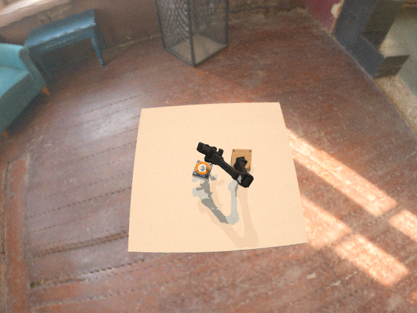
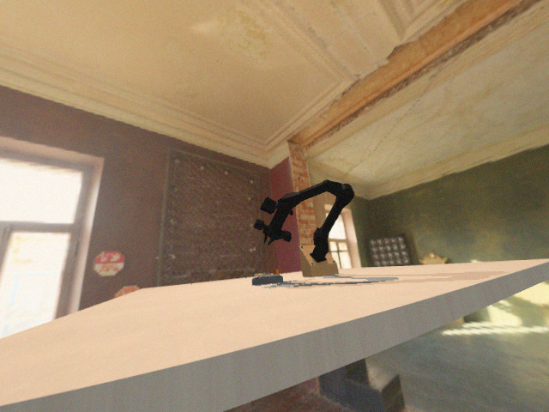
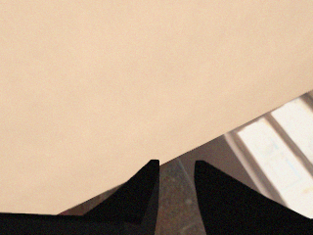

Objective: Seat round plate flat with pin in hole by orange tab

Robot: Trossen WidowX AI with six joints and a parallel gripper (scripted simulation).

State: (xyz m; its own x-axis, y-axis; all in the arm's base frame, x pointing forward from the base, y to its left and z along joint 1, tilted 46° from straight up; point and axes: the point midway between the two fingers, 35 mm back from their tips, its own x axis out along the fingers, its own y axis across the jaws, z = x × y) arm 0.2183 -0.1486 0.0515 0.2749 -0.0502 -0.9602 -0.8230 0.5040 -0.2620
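Top view: plate [image 1: 202, 167] with orange ring on gray base [image 1: 201, 172], frame centre; gripper [image 1: 204, 147] just upper right of it.

Exterior: gripper [image 2: 267, 237] high above base [image 2: 267, 280], apart.

Wrist: fingers narrow, nothing between (floor [image 3: 122, 98] beyond); plate possibly tilted, too small to judge.

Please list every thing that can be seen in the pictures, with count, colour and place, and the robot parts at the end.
table top: one, beige, middle of the floor
base: one, grey, on the table, beside the arm's mount
round plate: one, orange rim, on the base
post: one, pale, plate centre
wire cage: one, grey, far floor
stool: one, teal, far left
armchair: one, teal, left edge
mount: one, tan, under the arm
arm: one, black
gripper: one, black, above the table, nearly closed, empty
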